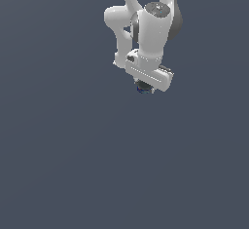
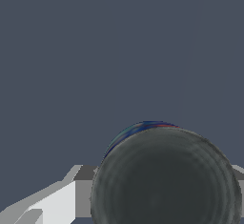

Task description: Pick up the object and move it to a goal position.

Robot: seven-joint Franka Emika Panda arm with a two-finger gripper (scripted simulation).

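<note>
In the exterior view the white arm reaches down from the top, and its gripper [image 1: 145, 87] points downward under the white hand. The object [image 1: 142, 88] is a tiny dark round blob with a bluish edge, tucked right under the hand between the fingers. In the wrist view the object [image 2: 164, 180] looms large: a can seen end-on, its flat end dark grey, with a blue and reddish label on its side. It fills the space between the fingers [image 2: 57, 201], which press against both of its sides. The gripper [image 2: 164, 194] is shut on it. The left finger shows plainly beside the can, but only a bit of the right one shows at the picture's edge.
A flat, uniform dark grey-blue surface [image 1: 73, 164] lies all around. No other thing shows in either view.
</note>
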